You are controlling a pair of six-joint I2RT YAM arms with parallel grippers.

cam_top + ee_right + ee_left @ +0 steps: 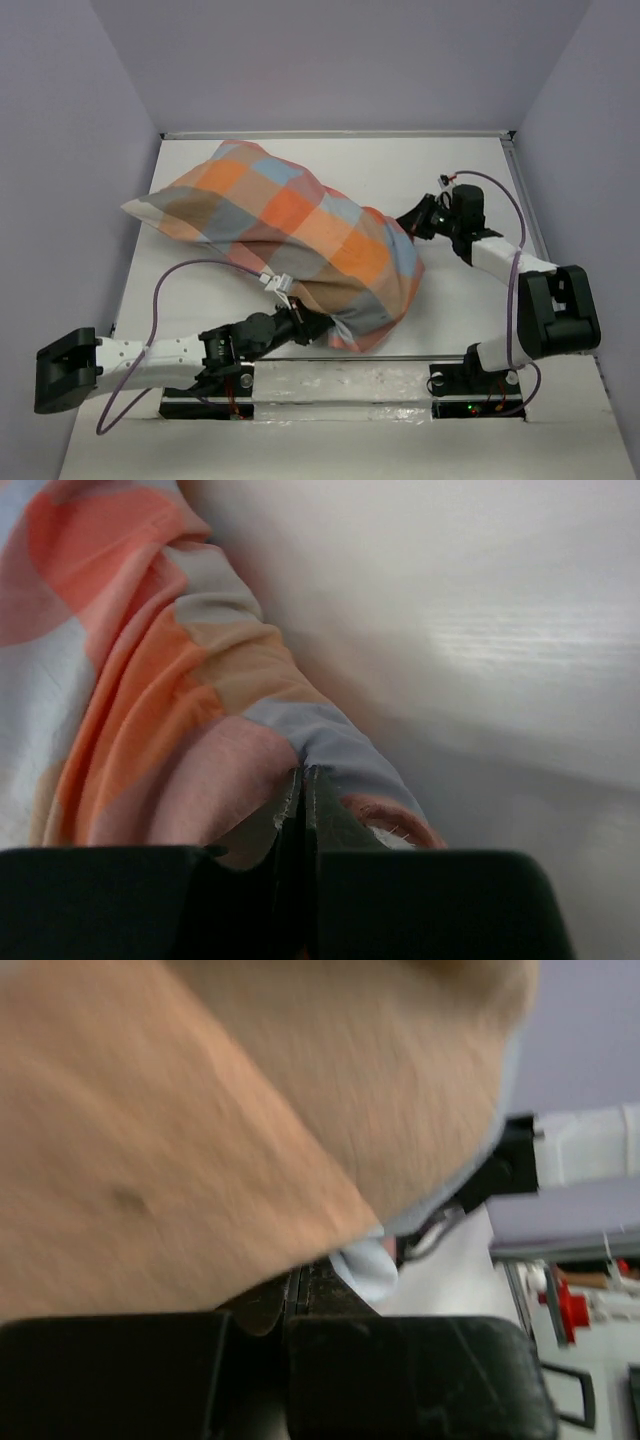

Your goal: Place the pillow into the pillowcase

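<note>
The right end effector [303, 785] is clenched: in the right wrist view a fold of the pillowcase [150, 680] is pinched between the fingertips. In the top view the right end effector [408, 226] is set at the far-right end of the pillowcase [300, 235], low over the worktop [460, 290].

The left end effector [290, 1295] is clenched too, with tan checked fabric caught at the tips. The left wrist view is blurred and nearly filled by the pillowcase [200, 1110]. A small pale flap [365, 1265] is seen just beside the tips; whether it is hem or pillow cannot be told. In the top view the left end effector [306, 322] is tucked under the near edge of the case, toward its near-right end.

The pillowcase is laid diagonally across the worktop, one flat corner pointed far-left, the bulk rounded and plump toward the near-right. The pillow is covered by fabric; its surface cannot be made out in the top view.

Both arms are reached inward from the near edge, with purple cables [160, 285] looped along them. The worktop is enclosed by grey-violet walls [350, 60].
</note>
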